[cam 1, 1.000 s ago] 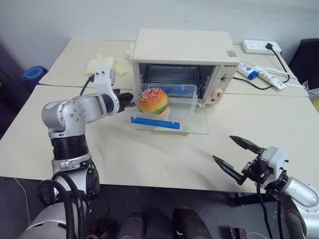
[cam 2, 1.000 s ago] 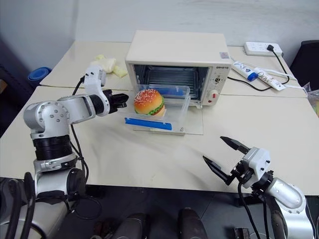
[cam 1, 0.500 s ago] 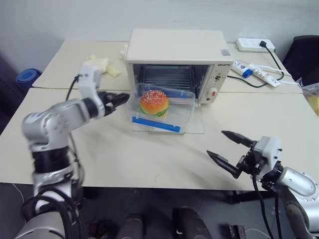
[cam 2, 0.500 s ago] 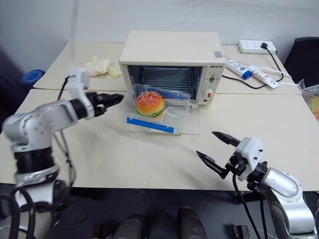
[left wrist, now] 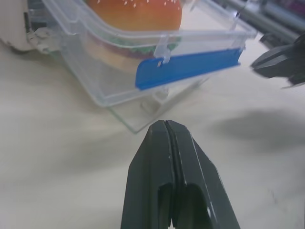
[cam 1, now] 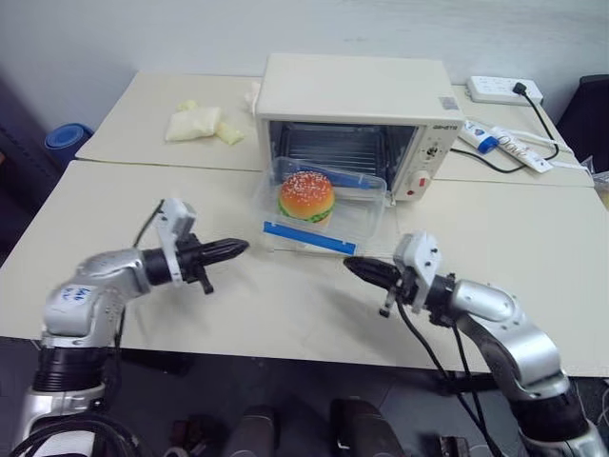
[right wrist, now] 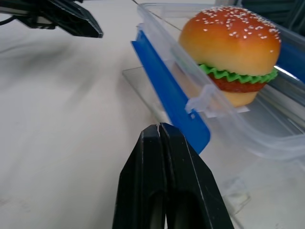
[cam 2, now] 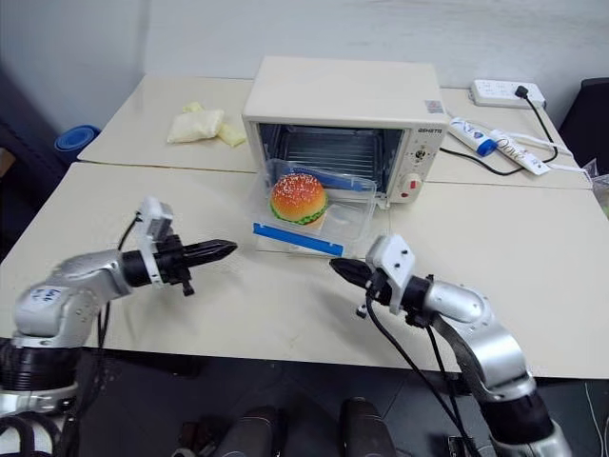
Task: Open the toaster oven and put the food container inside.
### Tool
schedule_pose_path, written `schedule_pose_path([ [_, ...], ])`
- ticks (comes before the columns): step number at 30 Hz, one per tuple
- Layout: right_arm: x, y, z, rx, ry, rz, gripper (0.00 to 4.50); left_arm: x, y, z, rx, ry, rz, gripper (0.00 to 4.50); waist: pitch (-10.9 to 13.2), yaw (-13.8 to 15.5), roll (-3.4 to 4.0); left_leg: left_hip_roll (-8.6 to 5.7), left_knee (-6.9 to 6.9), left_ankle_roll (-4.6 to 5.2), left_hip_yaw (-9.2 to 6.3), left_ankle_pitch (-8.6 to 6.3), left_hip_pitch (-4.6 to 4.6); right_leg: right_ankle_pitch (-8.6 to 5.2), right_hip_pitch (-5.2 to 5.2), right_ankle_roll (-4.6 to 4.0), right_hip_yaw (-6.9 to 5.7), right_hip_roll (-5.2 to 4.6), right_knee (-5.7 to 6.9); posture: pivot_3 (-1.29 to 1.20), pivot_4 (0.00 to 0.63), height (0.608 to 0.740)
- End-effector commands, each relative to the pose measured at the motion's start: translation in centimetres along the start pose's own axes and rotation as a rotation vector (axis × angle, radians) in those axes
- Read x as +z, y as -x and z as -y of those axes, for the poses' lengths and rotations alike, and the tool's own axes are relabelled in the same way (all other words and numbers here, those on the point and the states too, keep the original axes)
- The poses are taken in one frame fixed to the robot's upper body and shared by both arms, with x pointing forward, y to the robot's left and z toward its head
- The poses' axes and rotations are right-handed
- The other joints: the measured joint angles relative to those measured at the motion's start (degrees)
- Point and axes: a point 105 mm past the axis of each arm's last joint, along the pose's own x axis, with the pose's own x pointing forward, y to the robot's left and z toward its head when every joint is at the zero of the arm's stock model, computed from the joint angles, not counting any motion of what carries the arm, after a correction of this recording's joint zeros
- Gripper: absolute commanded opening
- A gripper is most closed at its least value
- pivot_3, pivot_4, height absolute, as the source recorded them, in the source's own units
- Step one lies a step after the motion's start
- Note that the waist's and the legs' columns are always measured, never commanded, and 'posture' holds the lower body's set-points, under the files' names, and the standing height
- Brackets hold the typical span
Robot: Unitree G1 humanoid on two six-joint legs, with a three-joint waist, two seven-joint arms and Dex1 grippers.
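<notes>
Both claws hover low over the bench [cam 1: 285,314], each with its fingers pressed together and gripping nothing. The left claw [cam 1: 238,247] and the right claw [cam 1: 354,267] point toward each other, well apart. Just beyond the gap between them sits the food container [cam 1: 324,214], a clear box with a blue strip and a sesame-bun burger [cam 1: 305,197] inside, resting on the lowered glass door of the toaster oven [cam 1: 357,119], whose cavity stands open behind it.
</notes>
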Motion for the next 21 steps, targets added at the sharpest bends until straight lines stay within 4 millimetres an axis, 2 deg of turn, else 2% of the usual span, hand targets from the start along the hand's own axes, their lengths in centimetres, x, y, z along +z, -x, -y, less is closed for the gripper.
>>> schedule_pose_path([
  [1,0.3,-0.7,1.1,-0.050,0.026,0.015,0.01,0.0,-1.0,-0.4,0.026,-0.075,0.011,0.00,0.00,-0.03,0.00,0.00,0.00,0.00,0.02,0.00,0.00,0.00,0.00,0.00,0.01,0.00,0.00,0.00,0.150,0.740],
  [4,0.5,-1.2,2.8,-0.083,0.057,0.020,0.01,1.4,-2.6,-1.1,0.080,-0.039,0.138,0.00,0.00,-0.08,-0.01,-0.02,0.03,0.00,0.04,0.00,0.01,0.01,0.00,0.02,0.00,0.01,0.04,0.00,0.150,0.740],
  [8,0.5,-1.9,4.6,-0.114,0.096,0.029,0.01,2.1,-3.7,-1.7,0.114,-0.016,0.221,0.00,0.00,-0.42,-0.01,-0.02,0.07,0.02,0.04,0.00,0.01,0.04,-0.01,0.06,-0.02,0.03,0.08,0.00,0.150,0.740],
  [13,0.8,-3.4,5.7,-0.119,0.121,0.055,0.01,2.4,-5.1,-2.5,0.165,0.005,0.283,0.00,0.00,-1.16,0.00,-0.02,0.06,0.02,0.13,0.01,0.02,0.04,-0.04,0.07,0.02,0.04,0.13,0.00,0.150,0.740],
  [21,1.4,-5.9,8.0,-0.164,0.147,0.088,0.01,4.0,-6.8,-5.1,0.336,0.023,0.387,0.00,0.00,-1.04,-0.01,-0.04,0.18,-0.01,0.14,0.02,0.02,0.05,-0.06,0.09,0.01,0.03,0.27,0.00,0.150,0.740],
])
